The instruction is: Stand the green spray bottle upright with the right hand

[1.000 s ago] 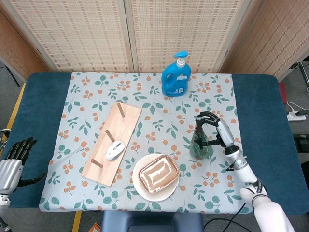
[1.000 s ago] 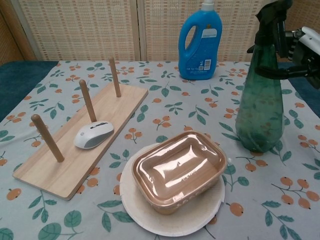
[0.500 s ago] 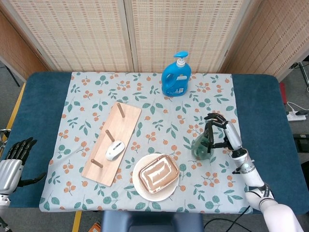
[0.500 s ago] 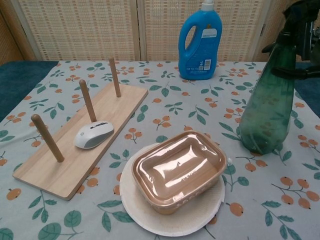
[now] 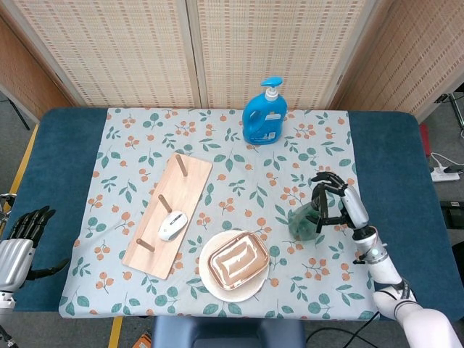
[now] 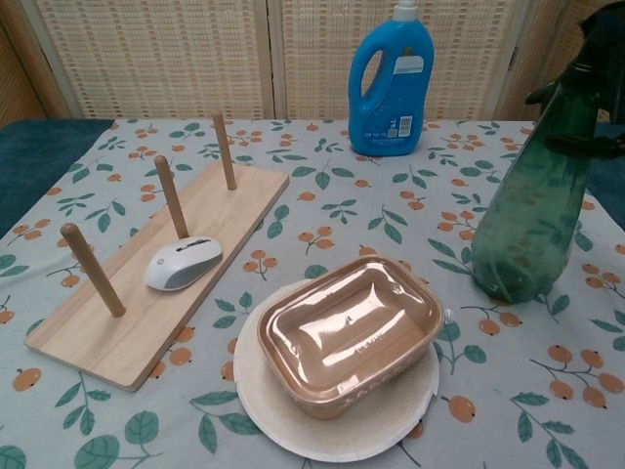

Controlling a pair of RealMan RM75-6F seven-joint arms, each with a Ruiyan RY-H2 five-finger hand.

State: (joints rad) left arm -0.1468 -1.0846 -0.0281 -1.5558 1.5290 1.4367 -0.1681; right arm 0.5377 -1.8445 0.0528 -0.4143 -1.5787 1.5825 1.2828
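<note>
Right robot hand wrapped around neck and trigger head of green spray bottle, fingers curled on it. Bottle base down on floral tabletop at right side, right of paper plate, body leaning noticeably right in chest view. Left robot hand idle at far left edge, fingers apart, holding nothing.

Risk, judged: release while tilted tips bottle over; top-heavy lean, narrow footing.

Count: one green bottle, one blue detergent bottle, one pegged wooden board, one mouse, one lidded container, one plate.

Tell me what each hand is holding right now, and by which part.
The right hand grips the green spray bottle by its neck, just under the spray head; the bottle leans. The left hand holds nothing.
</note>
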